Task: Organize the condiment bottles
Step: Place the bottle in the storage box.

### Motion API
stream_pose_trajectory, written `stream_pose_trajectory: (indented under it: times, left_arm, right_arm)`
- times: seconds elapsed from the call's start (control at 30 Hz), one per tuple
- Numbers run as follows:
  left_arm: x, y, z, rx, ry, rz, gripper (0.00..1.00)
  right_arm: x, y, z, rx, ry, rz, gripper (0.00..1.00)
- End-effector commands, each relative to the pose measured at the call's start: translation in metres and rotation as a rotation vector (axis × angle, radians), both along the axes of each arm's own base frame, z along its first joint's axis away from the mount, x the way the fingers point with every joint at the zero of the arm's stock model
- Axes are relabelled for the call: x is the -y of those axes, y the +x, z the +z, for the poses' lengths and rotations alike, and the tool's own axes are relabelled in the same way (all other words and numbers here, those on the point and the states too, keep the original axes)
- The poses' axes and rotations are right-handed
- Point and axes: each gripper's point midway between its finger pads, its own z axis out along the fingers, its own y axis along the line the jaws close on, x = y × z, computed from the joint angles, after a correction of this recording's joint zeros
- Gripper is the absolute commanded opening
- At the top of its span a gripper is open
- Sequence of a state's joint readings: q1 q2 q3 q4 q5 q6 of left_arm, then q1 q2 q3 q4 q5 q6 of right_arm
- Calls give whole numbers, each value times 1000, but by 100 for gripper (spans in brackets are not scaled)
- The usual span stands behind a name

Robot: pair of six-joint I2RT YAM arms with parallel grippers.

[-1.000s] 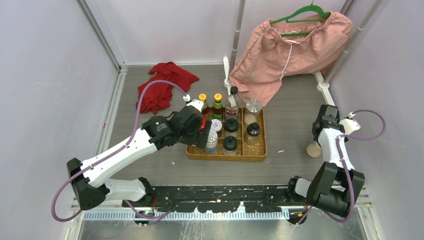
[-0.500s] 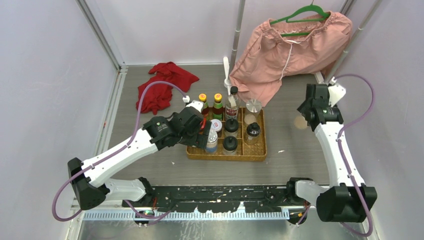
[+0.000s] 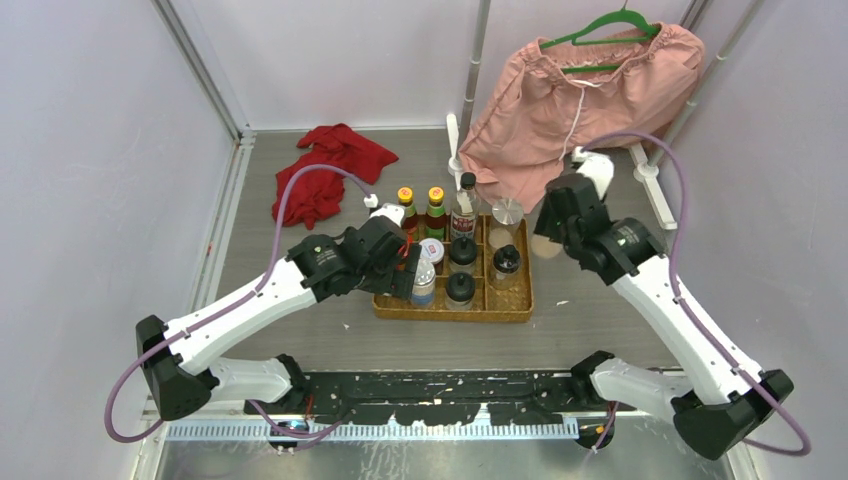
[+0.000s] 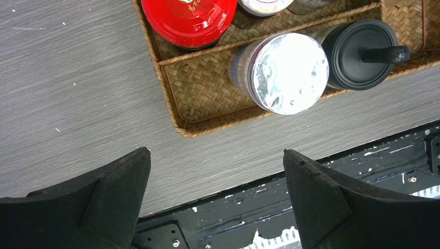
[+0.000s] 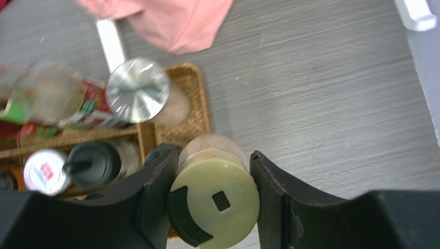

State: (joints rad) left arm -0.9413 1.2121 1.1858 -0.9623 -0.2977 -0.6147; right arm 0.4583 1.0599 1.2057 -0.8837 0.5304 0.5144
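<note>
**Yellow-lidded shaker held at the tray's right rim**

We see the right fingers [image 5: 267, 181] shut snugly on the yellow-lidded shaker [image 5: 215, 199], one finger on each side of its lid. In the overhead view this shaker [image 3: 545, 245] sits at the right rim of the wicker tray [image 3: 505, 305], toward its far corner. From the right wrist it overlaps that rim, with the silver-lidded jar [image 5: 137, 90] just beyond it in the far right compartment.

The left fingers [image 4: 114, 187] are spread wide and hold nothing. They hang over the bare surface [image 4: 67, 88] just off the tray's near left corner. Ahead of them in the tray stand a red-lidded jar [image 4: 188, 18], a silver-lidded shaker [image 4: 290, 72] and a black-capped shaker [image 4: 363, 54], the two shakers in the same compartment.

Along the tray's far side stand two yellow-capped sauces [image 3: 405, 210] and, to their right, a taller black-capped clear bottle [image 3: 465, 210].

Far left on the surface lies a red cloth [image 3: 325, 170]. A pink garment [image 3: 580, 100] hangs on a green hanger [image 3: 610, 25] at the far right.
</note>
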Motion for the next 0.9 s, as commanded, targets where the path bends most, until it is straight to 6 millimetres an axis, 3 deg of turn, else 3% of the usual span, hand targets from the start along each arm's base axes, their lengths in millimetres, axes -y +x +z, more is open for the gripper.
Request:
stream_pose_trajectory:
  times: [0.0,0.2,0.37,0.57,0.87]
  left_arm:
    - [-4,4,7,34,-19,29,100]
    - [-4,3,4,25,-18,35,100]
    - [-8,2,2,28,-14,44,100]
    - [-8,0,-1,17,-10,43,100]
    - [-13,-2,-3,18,-9,51,100]
  right_arm:
    - [-25,-10,2,43,-93,88,2]
    - [-57,-23,-28,55,-126,141,2]
    - [-71,-32,-53,66,-145,165,2]
    - [-89,-35,-68,145,-140,192,2]
    - [-97,-42,-82,183,-106,186,2]
